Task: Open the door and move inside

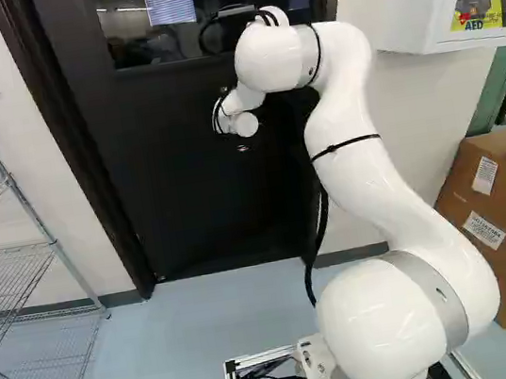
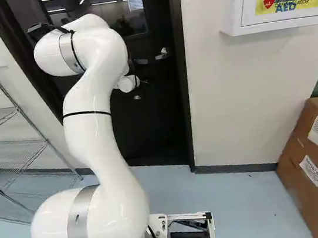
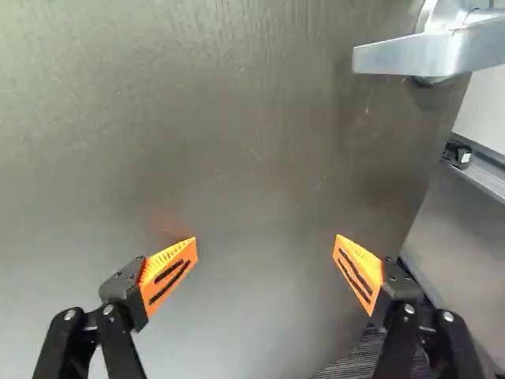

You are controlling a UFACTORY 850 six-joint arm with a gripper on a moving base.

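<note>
Straight ahead of the pincer (image 3: 266,237) lies the bare face of the dark door (image 3: 237,142), which looks shut; the silver lever handle (image 3: 402,57) sits higher up, off past the finger nearer the door frame (image 2: 186,91). The pincer gapes wide, its orange pads (image 3: 175,260) well apart and nothing between them. That spread is probably meant to straddle the lever, though the pincer would first have to rise and shift sideways. Standing off like this may also keep the fingers from knocking the lever before they are lined up. The white arm (image 1: 366,182) curves up tall from the base and folds over at its top joint, so the wrist drops forward, close to the door; whether a fingertip touches it, I cannot tell
</note>
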